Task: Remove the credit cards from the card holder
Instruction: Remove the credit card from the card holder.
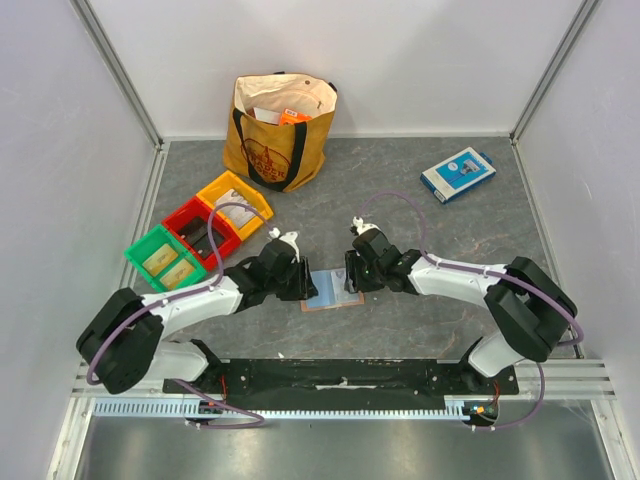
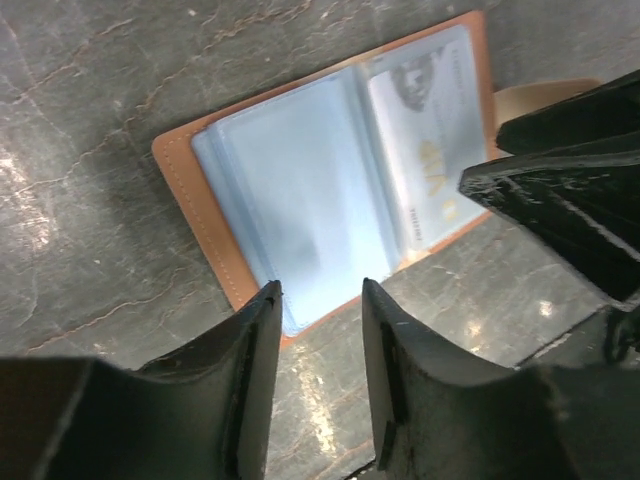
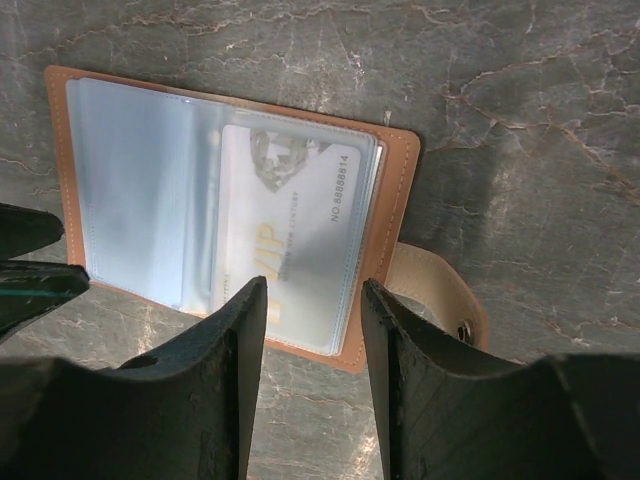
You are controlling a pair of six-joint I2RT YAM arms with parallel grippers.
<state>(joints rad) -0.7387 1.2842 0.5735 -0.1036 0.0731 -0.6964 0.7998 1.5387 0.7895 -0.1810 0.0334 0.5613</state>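
The card holder (image 1: 332, 290) lies open and flat on the grey table between my two grippers, with its tan leather rim and pale blue clear sleeves facing up. One pale credit card (image 3: 290, 230) with gold "VIP" lettering sits inside the right sleeve; it also shows in the left wrist view (image 2: 425, 160). The snap tab (image 3: 440, 290) sticks out at the right. My left gripper (image 2: 320, 288) is open and empty over the holder's (image 2: 290, 180) near left edge. My right gripper (image 3: 313, 285) is open and empty over the holder's (image 3: 150, 180) near right edge, by the card.
A yellow tote bag (image 1: 278, 130) stands at the back. A blue-and-white flat box (image 1: 457, 174) lies at the back right. Yellow (image 1: 233, 200), red (image 1: 200, 228) and green (image 1: 165, 258) bins sit at the left.
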